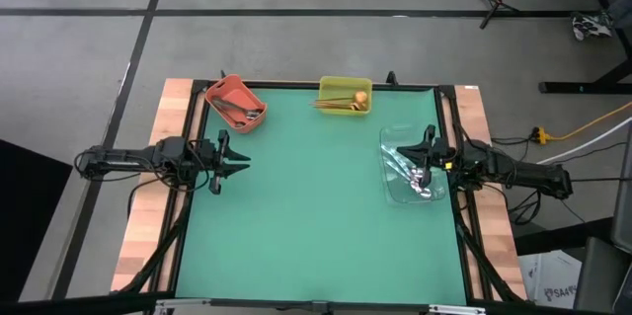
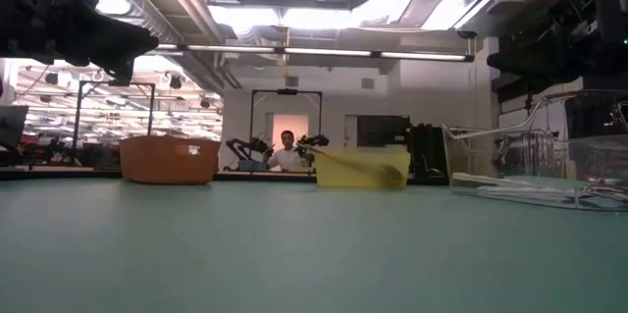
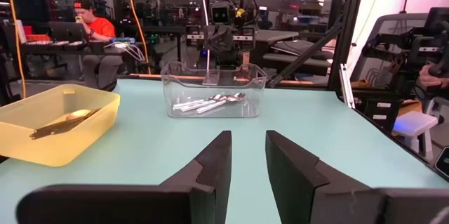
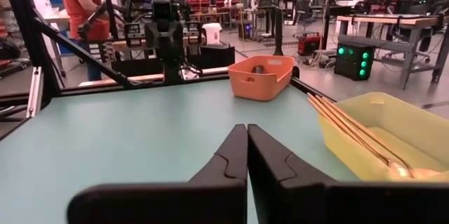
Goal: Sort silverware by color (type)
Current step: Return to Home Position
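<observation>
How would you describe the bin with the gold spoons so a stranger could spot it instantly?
On the green table top, seen from above, look to the middle of its top edge. The yellow bin sits there, holding gold spoons. It is the only yellow one: the orange bin is to its left, the clear bin lower right.

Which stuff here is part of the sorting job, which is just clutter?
Job: dark spoons in orange bin; gold spoons in yellow bin; silver spoons in clear bin.
Clutter: yellow floor cable; person beyond the table.
</observation>
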